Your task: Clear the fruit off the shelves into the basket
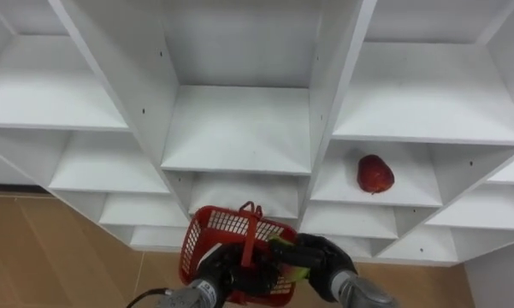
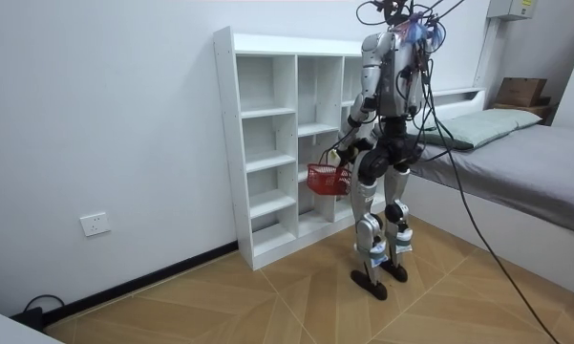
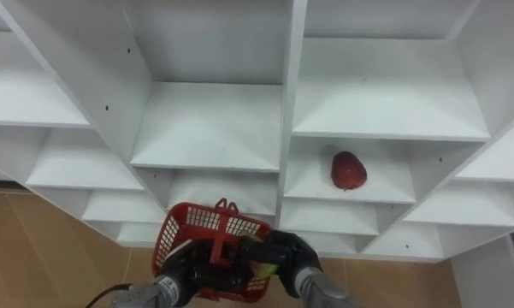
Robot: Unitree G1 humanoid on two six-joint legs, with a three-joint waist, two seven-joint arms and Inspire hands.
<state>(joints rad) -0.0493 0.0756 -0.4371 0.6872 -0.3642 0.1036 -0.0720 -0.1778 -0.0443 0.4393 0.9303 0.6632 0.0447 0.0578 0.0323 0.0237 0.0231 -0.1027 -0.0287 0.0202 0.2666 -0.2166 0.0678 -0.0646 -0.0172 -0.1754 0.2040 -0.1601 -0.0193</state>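
— Fingers?
— Left fingers clamped on red plastic mesh basket, held low as catcher. Right fingers curled round yellow-green fruit, just inside its rim.
— Left to collect?
— Red round apple on white shelf, above-right of right fingers, well apart. Likely next.

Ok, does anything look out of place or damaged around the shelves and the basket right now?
Nothing stands out. The red round fruit sits whole on a right-column shelf of the white shelf unit. The red plastic mesh basket is held by the left hand, intact, with the right hand at its rim beside something yellow-green.
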